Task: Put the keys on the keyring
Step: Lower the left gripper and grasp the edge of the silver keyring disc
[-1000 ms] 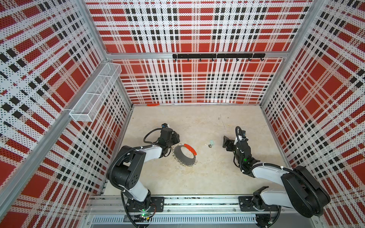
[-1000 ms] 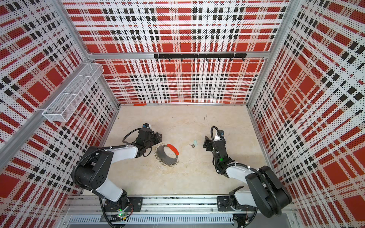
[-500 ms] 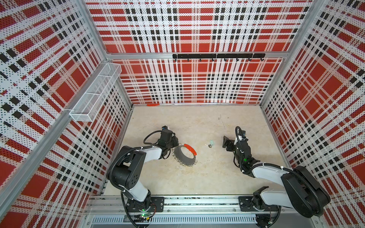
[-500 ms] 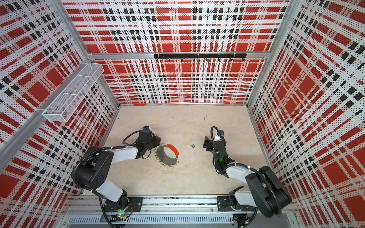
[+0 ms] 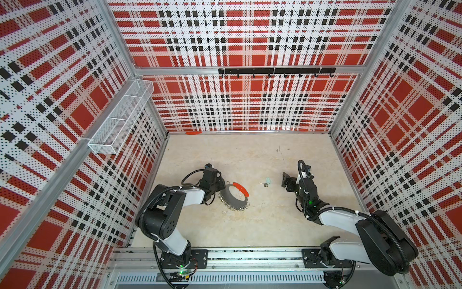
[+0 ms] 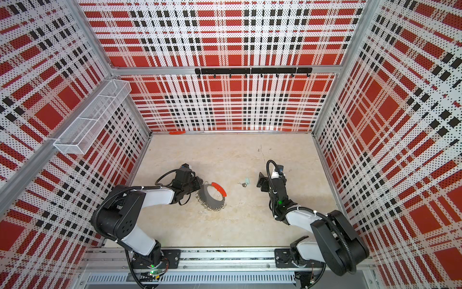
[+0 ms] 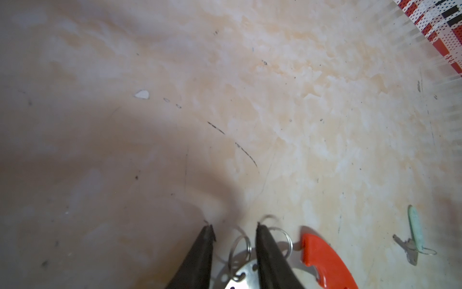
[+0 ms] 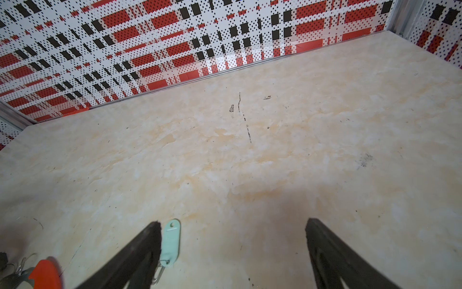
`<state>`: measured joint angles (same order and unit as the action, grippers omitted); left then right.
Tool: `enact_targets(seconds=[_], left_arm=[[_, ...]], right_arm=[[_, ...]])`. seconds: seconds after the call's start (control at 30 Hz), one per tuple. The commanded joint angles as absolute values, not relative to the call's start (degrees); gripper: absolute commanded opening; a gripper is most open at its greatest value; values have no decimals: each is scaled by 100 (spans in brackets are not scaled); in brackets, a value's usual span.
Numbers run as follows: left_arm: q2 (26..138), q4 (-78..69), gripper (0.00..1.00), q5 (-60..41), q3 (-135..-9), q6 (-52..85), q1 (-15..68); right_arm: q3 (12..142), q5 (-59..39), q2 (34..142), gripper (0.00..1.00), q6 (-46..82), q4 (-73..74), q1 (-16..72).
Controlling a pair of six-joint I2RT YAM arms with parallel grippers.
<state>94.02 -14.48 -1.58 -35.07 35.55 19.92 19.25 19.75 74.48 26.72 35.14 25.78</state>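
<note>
The keyring [image 5: 228,196] [image 6: 207,196], a dark grey ring with an orange-red arc and silver wire clips, lies left of centre. My left gripper [image 5: 221,184] [image 6: 198,184] is at its left rim. In the left wrist view its fingers [image 7: 235,229] stand narrowly apart over the perforated rim [image 7: 243,275], and one wire clip stands loose between them. The keys [image 5: 265,182] [image 6: 244,183] [image 7: 416,230] lie on the floor between the arms. My right gripper [image 5: 285,180] [image 6: 260,181] [image 8: 233,221] is wide open just right of them. The mint tag [image 8: 170,241] lies beside one finger, which hides the key.
A small orange-red strip [image 5: 193,133] [image 6: 177,132] lies at the foot of the back wall. A white wire basket [image 5: 120,117] hangs on the left wall and a black hook rail [image 5: 275,71] on the back wall. Plaid walls enclose the beige floor.
The left gripper has moved slightly nearer to the keyring's rim and its jaws have narrowed. The right arm has barely moved. The keys lie where they were.
</note>
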Motion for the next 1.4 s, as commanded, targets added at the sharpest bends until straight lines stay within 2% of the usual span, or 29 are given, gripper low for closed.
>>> enact_targets(seconds=[0.0,0.57,0.7,1.13,1.37], left_arm=[[9304,-1419,32,-311,-3349,3603,1978],[9207,-1416,24,-339,-3296,3766,2138],[9050,-1332,28,-315,-3296,3778,2162],[8950,-1281,30,-285,-3182,3843,2232],[8916,-1271,43,-106,-3130,3858,2250]], right_arm=[[2100,1977,7427,93,2698,3445,2606],[2103,1969,7357,92,2707,3368,2602],[2103,1978,7339,92,2724,3360,2610],[2092,1994,7260,91,2727,3315,2604],[2083,2001,7238,91,2730,3327,2604]])
